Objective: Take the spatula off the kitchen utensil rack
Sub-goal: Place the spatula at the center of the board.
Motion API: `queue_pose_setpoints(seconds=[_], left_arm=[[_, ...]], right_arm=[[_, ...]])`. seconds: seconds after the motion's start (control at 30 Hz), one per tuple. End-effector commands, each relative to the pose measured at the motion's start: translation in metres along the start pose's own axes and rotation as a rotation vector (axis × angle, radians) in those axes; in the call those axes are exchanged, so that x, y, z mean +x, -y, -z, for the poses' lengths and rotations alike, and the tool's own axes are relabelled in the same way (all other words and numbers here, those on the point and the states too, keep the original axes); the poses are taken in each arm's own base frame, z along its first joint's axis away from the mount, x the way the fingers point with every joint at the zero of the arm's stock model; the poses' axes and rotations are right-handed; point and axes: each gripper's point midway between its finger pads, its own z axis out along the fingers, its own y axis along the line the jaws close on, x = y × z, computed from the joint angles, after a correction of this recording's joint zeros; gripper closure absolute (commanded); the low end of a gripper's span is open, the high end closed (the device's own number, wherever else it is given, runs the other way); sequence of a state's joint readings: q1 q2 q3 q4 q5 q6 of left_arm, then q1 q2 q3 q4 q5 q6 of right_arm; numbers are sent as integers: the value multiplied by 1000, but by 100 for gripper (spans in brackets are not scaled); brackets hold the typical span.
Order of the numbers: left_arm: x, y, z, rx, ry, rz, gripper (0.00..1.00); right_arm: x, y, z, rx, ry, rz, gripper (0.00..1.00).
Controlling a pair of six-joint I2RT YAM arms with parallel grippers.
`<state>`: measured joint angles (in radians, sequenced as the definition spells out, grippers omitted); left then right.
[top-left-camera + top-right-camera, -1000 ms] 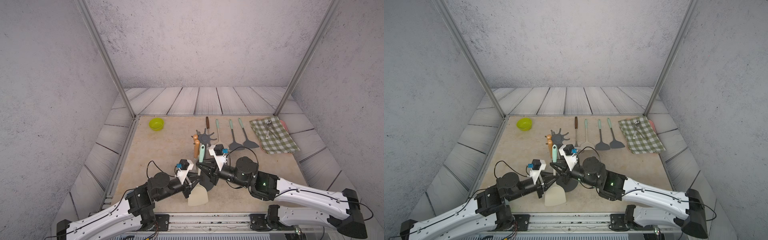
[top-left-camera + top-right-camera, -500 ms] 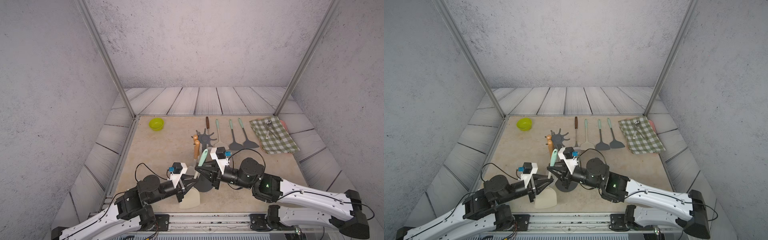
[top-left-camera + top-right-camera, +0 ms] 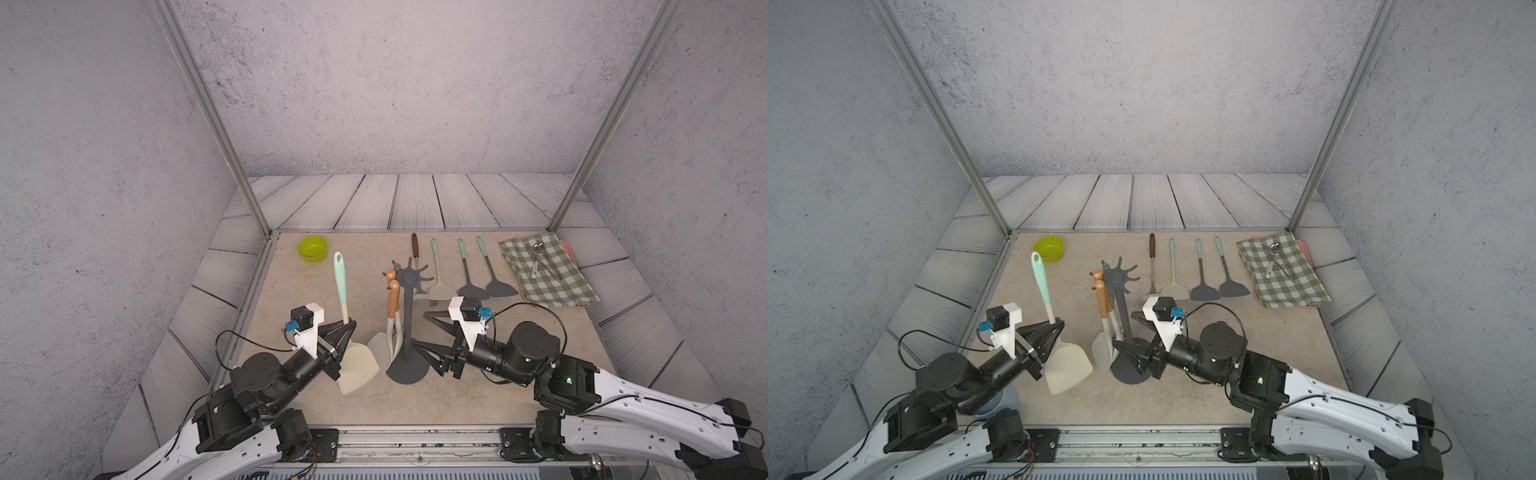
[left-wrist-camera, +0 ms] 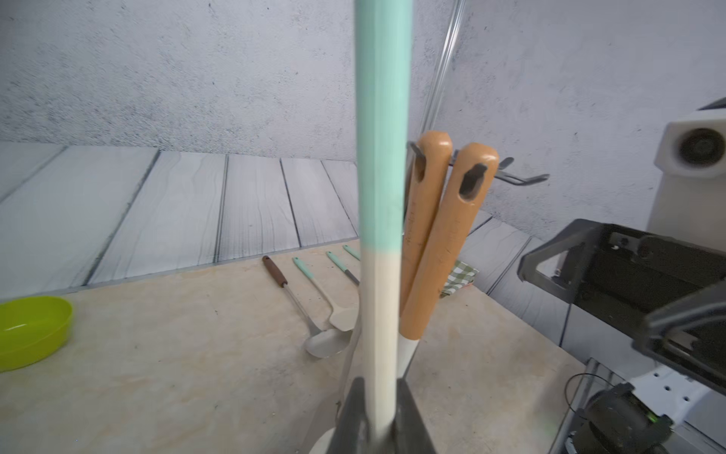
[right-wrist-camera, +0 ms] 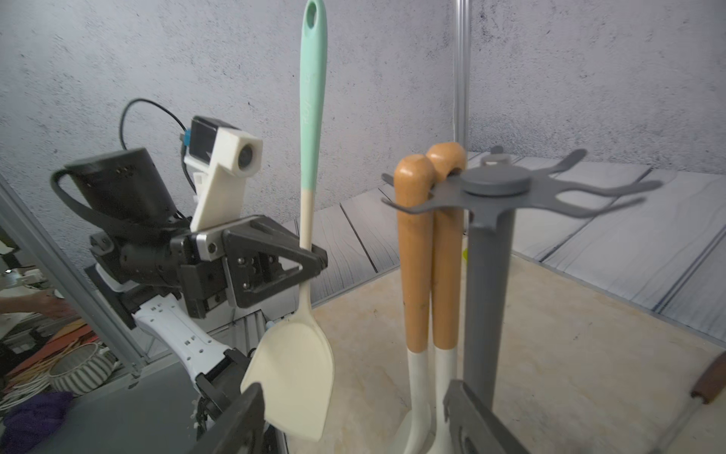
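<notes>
Spatula [image 3: 344,299] looks light, stiff and a bit slick, so the left gripper [image 3: 347,328] clamped on its cream neck just above the blade seems right, holding it upright clear of the kitchen utensil rack [image 3: 406,316], right gripper [image 3: 419,328] spread wide just beside the pole

High stereo overviews; close wrist views flanking rack [image 5: 488,298]

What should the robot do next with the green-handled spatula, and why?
Probably lower the mint-handled cream spatula onto the beige table: the left gripper grips it upright, clear of the dark grey utensil rack; the right gripper is open.
</notes>
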<state>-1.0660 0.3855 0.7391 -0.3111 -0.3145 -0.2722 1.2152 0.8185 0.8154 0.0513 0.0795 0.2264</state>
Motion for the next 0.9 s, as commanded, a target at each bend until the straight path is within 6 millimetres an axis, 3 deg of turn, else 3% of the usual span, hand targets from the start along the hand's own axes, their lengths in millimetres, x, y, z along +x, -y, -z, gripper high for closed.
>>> queue_pose_setpoints(seconds=[0.0, 0.17, 0.33, 0.7, 0.87], left_arm=[[-23, -22, -3, -160, 26, -75, 100], [-50, -44, -13, -296, 0, -92, 100], [-56, -71, -50, -302, -77, 39, 100], [-31, -157, -149, -186, -194, 258, 100], [-6, -179, -199, -83, -280, 279, 100]], right_arm=[[18, 25, 13, 128, -41, 15, 24], [33, 42, 27, 207, -57, 15, 22], [46, 61, 38, 304, -78, 19, 19], [84, 108, 46, 454, -196, -57, 17], [104, 136, 50, 493, -235, -160, 16]])
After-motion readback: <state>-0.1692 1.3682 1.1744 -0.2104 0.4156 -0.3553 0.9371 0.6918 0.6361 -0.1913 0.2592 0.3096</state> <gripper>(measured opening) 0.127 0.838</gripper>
